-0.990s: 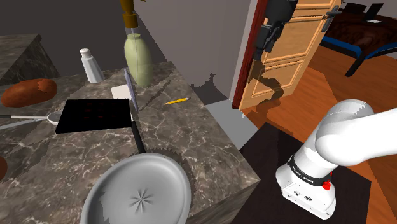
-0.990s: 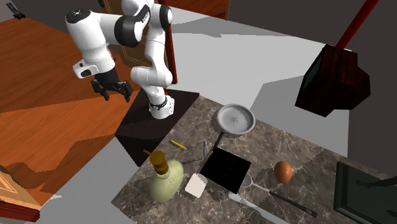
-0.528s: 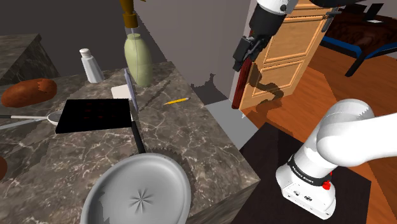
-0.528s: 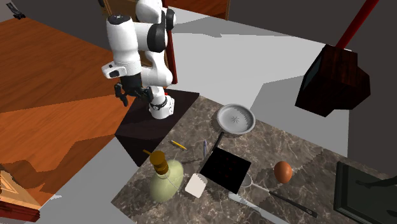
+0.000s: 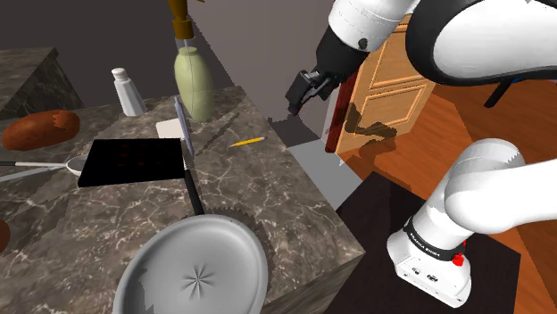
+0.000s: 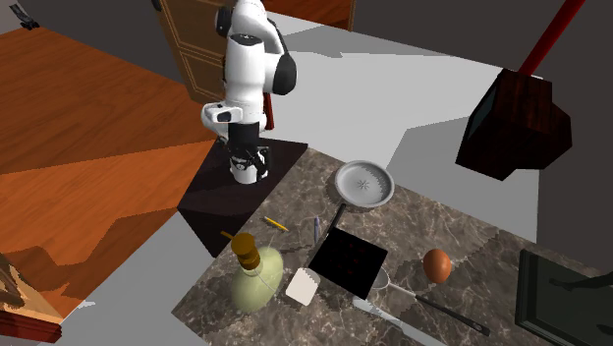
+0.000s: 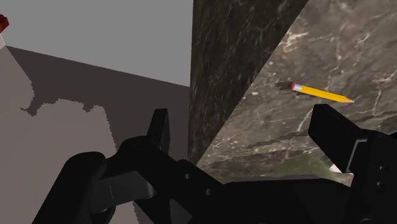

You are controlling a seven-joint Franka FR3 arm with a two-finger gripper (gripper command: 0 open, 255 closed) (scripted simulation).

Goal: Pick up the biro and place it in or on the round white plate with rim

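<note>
At upper centre of the shoulder view, the gripper (image 5: 299, 93) is held in the air, its fingers spread wide with nothing between them. The biro (image 5: 183, 123) is seen left of centre on the marble counter (image 5: 268, 196), just beside a black board (image 5: 134, 161) and well apart from the plate (image 5: 143, 260) at the bottom.

We see even, fairly bright light in all three views, the wooden floor (image 6: 79, 98) glowing warm orange while the dark marble bench (image 5: 268, 187) and the black pincer (image 7: 242, 121) catch only a dull sheen. The arm (image 5: 482, 36) throws a mottled shadow onto the door (image 5: 393, 103), and in the wrist view shadow edges on the grey floor (image 7: 95, 32) break into jagged steps.
</note>
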